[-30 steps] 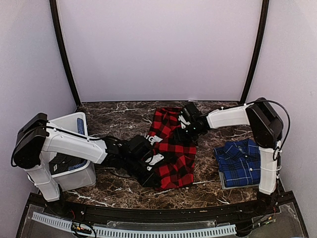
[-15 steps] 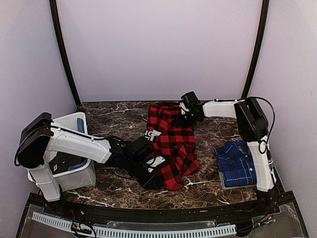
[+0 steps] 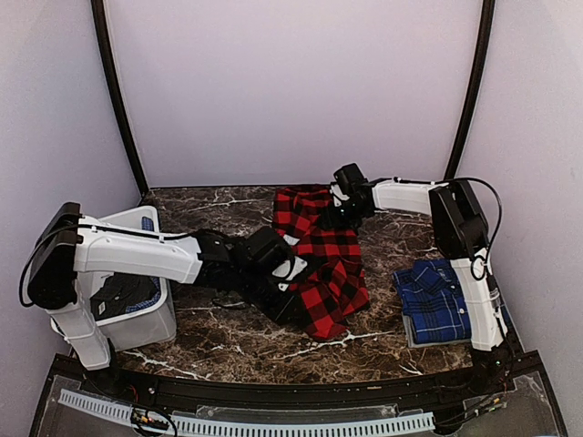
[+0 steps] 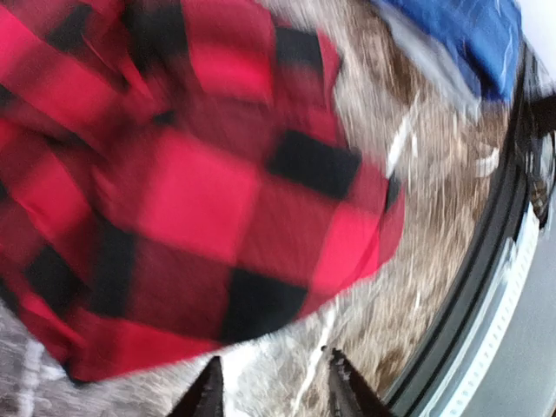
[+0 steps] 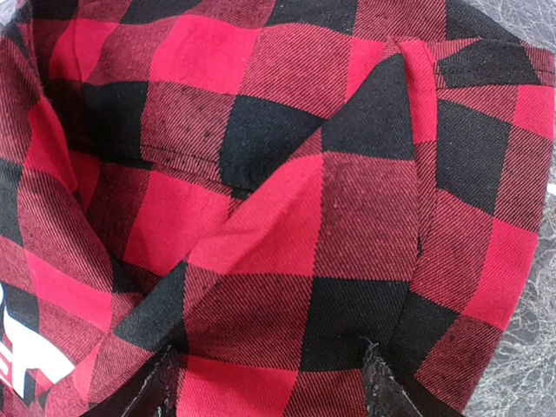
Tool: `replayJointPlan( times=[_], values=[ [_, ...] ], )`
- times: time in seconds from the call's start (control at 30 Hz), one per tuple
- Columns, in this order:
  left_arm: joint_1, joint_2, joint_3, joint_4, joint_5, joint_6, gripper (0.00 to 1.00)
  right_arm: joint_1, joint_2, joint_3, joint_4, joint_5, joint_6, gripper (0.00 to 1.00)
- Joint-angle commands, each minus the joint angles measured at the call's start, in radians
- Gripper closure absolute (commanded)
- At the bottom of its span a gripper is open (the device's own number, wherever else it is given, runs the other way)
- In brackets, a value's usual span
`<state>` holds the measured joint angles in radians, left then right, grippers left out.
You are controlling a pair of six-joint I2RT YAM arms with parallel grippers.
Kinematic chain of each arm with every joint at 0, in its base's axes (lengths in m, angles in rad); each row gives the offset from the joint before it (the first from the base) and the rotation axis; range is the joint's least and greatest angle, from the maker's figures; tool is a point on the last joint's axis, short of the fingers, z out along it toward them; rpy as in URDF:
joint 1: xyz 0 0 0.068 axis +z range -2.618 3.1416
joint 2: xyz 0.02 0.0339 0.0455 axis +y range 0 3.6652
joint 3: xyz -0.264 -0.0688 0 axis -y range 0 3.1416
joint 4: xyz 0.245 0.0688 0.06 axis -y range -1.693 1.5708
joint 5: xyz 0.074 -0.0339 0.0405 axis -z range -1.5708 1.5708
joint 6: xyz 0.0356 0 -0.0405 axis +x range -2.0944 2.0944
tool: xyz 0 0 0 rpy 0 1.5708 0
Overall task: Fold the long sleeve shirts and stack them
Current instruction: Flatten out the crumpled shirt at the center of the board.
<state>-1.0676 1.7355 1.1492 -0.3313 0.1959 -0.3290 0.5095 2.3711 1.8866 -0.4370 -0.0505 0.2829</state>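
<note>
Only the top view is showing the whole red-and-black checked flannel shirt (image 3: pixel 330 264), lying rumpled mid-frame on the dark marbled bench (image 3: pixel 219 223). The blue-and-navy plaid shirt (image 3: pixel 439 299) is sitting folded at lower right. The blurred left wrist view is showing the left tool (image 4: pixel 274 391) standing parted and empty over bare bench, just below the red cloth. In the right wrist view, red checks are spreading between the right tool's (image 5: pixel 274 382) wide-set fingers. I cannot tell whether they are pinching it.

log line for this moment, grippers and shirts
left gripper open beside red-and-black shirt | right gripper open over its far edge | blue plaid shirt folded, right
</note>
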Motion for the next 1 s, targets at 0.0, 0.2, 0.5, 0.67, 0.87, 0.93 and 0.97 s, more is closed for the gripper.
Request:
replayJointPlan(
  times=[0.0,0.2,0.5,0.67,0.87,0.93,0.97],
  values=[
    [0.031,0.018,0.196,-0.094,-0.264,-0.078,0.53,-0.005,-0.053,-0.026,-0.042,0.001,-0.016,0.30],
    [0.066,0.210,0.420,-0.184,-0.297,-0.113,0.36,0.002,-0.087,-0.057,-0.046,0.000,-0.018,0.30],
    [0.068,0.370,0.567,-0.245,-0.265,-0.122,0.32,0.021,-0.127,-0.094,-0.045,-0.005,-0.012,0.28],
    [0.068,0.375,0.562,-0.239,-0.246,-0.125,0.46,0.050,-0.165,-0.119,-0.041,0.005,-0.005,0.28],
    [0.068,0.367,0.566,-0.257,-0.220,-0.119,0.77,0.089,-0.201,-0.167,-0.028,0.001,0.004,0.28],
    [0.065,0.356,0.565,-0.261,-0.205,-0.109,0.85,0.101,-0.208,-0.187,-0.021,-0.006,0.006,0.28],
    [0.065,0.343,0.561,-0.260,-0.200,-0.105,0.87,0.105,-0.211,-0.197,-0.016,-0.011,0.008,0.28]
  ],
)
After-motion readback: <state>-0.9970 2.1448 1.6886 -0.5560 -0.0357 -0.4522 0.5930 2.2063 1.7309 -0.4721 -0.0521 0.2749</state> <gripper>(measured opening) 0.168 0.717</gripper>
